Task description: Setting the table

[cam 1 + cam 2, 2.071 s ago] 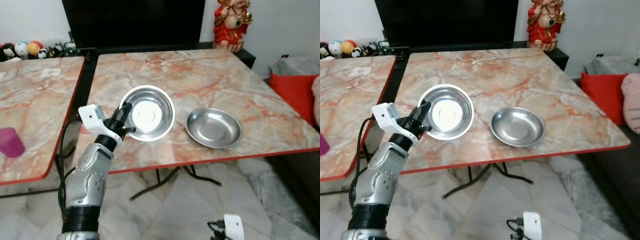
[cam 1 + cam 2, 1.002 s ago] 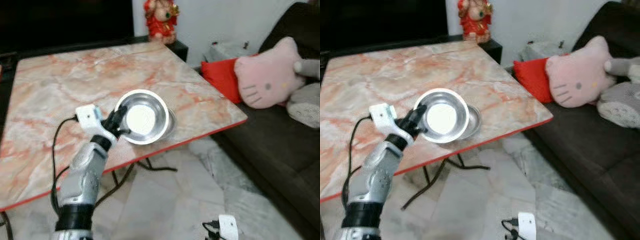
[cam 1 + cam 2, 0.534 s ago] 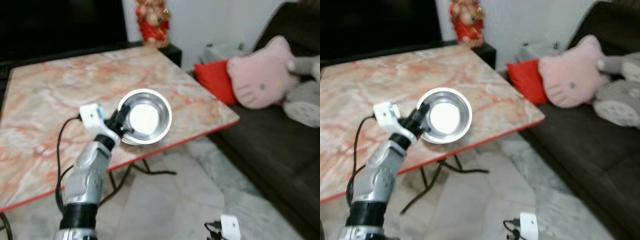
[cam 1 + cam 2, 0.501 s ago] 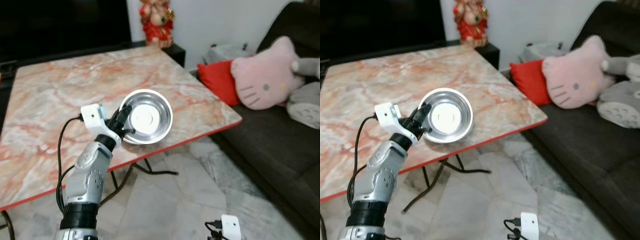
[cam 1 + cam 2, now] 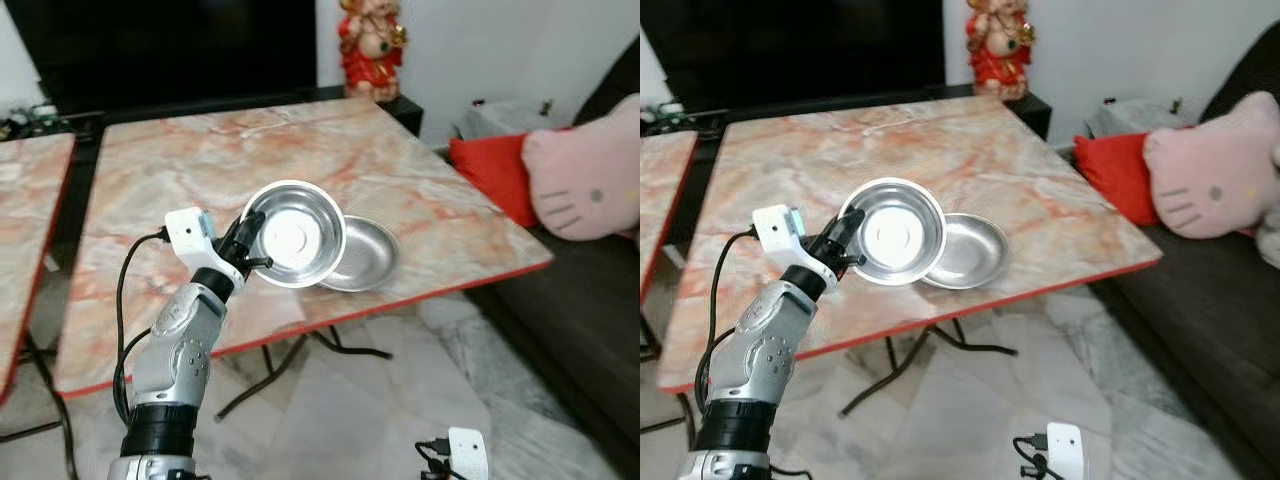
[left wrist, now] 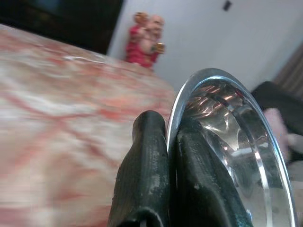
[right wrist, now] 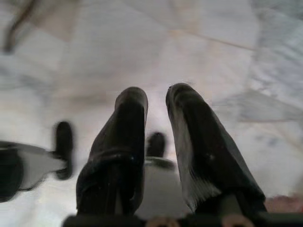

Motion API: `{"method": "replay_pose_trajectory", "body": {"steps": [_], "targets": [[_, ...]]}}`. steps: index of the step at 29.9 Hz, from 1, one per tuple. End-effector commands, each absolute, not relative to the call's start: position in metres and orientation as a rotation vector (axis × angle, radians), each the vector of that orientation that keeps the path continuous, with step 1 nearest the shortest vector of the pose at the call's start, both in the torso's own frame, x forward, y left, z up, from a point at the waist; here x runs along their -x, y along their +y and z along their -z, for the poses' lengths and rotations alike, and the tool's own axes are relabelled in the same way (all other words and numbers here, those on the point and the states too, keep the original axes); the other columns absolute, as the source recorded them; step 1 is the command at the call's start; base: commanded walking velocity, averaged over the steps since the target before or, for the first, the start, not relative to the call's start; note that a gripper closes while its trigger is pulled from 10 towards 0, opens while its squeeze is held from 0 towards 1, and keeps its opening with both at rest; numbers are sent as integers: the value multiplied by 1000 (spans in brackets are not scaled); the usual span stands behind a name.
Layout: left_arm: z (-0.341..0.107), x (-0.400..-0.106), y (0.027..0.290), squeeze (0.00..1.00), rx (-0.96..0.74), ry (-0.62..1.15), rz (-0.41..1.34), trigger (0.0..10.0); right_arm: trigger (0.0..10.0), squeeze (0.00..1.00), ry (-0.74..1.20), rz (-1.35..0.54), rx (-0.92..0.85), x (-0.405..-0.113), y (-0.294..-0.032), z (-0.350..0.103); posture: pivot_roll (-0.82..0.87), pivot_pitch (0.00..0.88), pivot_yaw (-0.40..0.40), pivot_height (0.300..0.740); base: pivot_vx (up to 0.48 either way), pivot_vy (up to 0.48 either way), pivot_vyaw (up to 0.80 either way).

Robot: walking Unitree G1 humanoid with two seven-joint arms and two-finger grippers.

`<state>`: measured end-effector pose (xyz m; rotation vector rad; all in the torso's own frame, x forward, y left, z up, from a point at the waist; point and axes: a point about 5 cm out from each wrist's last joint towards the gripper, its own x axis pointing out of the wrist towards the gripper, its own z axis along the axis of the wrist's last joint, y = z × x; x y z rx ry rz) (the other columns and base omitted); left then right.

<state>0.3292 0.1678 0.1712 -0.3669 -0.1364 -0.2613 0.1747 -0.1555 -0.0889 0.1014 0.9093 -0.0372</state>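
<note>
Steel bowl (image 5: 293,233) at the centre of the frame is carried above the marble worktop (image 5: 200,170), its rim pinched between the two black fingers of the left end effector (image 5: 246,247) so the dish tilts open-side toward the camera. The wrist view shows why the grip holds: one finger (image 6: 144,175) presses the outer wall, the other (image 6: 203,189) sits inside, clamped tight on the thin edge. A second steel dish (image 5: 362,254) lies flat on the worktop just right of centre, partly hidden behind the carried one, suggesting a place setting is being laid out. The right end effector (image 7: 156,142) hangs idle over the floor at lower right, fingers slightly apart and empty.
</note>
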Motion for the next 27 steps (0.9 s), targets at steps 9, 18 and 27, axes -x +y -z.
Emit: {"method": "replay_pose_trajectory", "body": {"steps": [9, 18, 27], "targets": [[-177, -329, 156, 0, 362, -148, 309, 10000, 10000, 0, 932, 64, -97, -170, -164, 91, 103, 0, -28, 740, 0, 0, -474], [-178, -329, 155, 0, 366, -154, 311, 10000, 10000, 0, 920, 59, -96, -171, -164, 90, 104, 0, -29, 740, 0, 0, -551], [-178, -332, 156, 0, 367, -141, 289, 10000, 10000, 0, 917, 61, -99, -171, -164, 90, 103, 0, -25, 740, 0, 0, 0]]}}
